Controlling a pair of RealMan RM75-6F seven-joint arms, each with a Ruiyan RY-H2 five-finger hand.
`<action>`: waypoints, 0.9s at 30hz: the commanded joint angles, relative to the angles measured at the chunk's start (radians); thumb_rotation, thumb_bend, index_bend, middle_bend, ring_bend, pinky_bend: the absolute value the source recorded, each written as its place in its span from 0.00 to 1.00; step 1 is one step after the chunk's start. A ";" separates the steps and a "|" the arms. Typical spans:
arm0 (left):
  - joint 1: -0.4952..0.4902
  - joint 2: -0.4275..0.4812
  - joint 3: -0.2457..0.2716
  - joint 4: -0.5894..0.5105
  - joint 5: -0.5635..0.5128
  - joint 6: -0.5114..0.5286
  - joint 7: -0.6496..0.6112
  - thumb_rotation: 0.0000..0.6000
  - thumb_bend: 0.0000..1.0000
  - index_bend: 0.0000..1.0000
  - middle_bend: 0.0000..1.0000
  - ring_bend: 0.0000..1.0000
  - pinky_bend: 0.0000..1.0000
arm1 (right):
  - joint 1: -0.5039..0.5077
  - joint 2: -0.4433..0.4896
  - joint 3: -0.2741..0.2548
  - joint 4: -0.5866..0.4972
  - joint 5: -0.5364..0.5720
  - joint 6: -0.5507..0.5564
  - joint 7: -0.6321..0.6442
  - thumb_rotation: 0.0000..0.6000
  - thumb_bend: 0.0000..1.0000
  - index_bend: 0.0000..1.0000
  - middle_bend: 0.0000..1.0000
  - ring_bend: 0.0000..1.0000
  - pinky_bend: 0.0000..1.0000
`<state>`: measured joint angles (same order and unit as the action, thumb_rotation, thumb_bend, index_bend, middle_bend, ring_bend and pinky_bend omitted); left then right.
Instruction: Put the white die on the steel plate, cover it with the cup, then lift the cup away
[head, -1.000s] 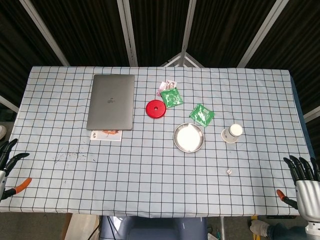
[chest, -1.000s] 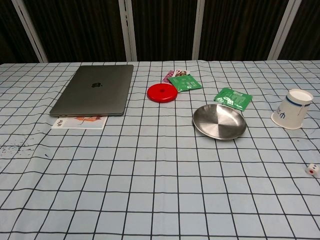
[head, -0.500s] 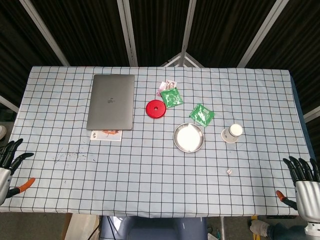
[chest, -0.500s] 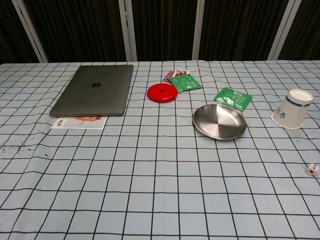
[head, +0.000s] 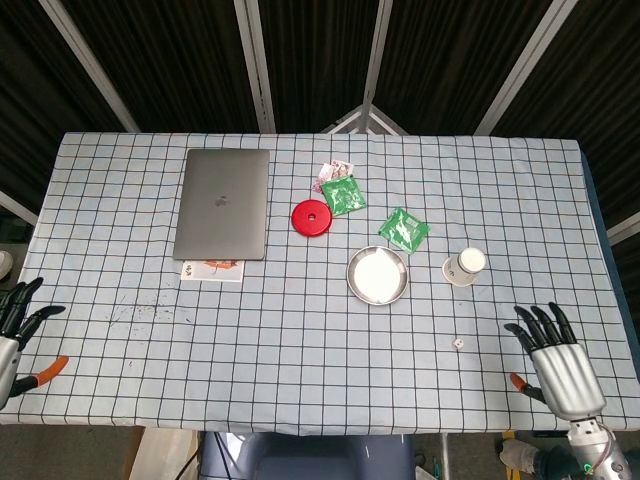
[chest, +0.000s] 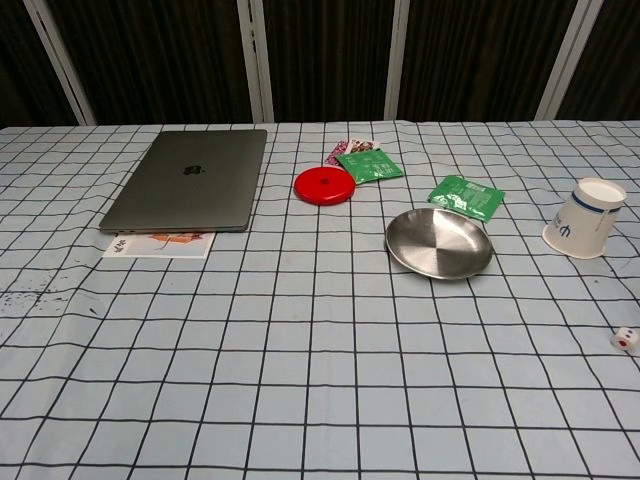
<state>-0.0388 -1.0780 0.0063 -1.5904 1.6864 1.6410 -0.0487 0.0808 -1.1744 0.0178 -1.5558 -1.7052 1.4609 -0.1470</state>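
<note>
Now, right hand (head: 556, 358): fingers spread, holding nothing, lower right of the head view, over the table (head: 300, 390) edge.
Left hand (head: 14, 325): fingers apart, empty, at the lower left edge.
White die (head: 457, 343): lay on the cloth, left of the right hand.
Cup (head: 466, 266): upside down, above the die.
Steel plate (head: 377, 275): centre, left of the cup.

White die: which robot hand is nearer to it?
Right. The right robot hand is open just right of the white die; the left robot hand is at the far left table edge.
</note>
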 joint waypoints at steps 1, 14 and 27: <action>-0.004 -0.003 -0.001 -0.001 -0.004 -0.009 0.006 1.00 0.27 0.26 0.00 0.00 0.13 | 0.066 -0.024 0.006 0.062 -0.025 -0.076 0.039 1.00 0.13 0.33 0.17 0.12 0.00; -0.010 -0.016 0.004 -0.025 -0.017 -0.042 0.075 1.00 0.28 0.26 0.00 0.00 0.13 | 0.205 -0.140 -0.016 0.263 -0.051 -0.207 0.261 1.00 0.16 0.35 0.17 0.12 0.00; -0.016 -0.018 0.002 -0.041 -0.036 -0.068 0.109 1.00 0.27 0.26 0.00 0.00 0.13 | 0.246 -0.239 -0.047 0.419 -0.052 -0.233 0.324 1.00 0.19 0.38 0.17 0.12 0.00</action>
<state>-0.0533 -1.0939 0.0083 -1.6295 1.6512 1.5760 0.0554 0.3221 -1.4009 -0.0225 -1.1547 -1.7574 1.2263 0.1655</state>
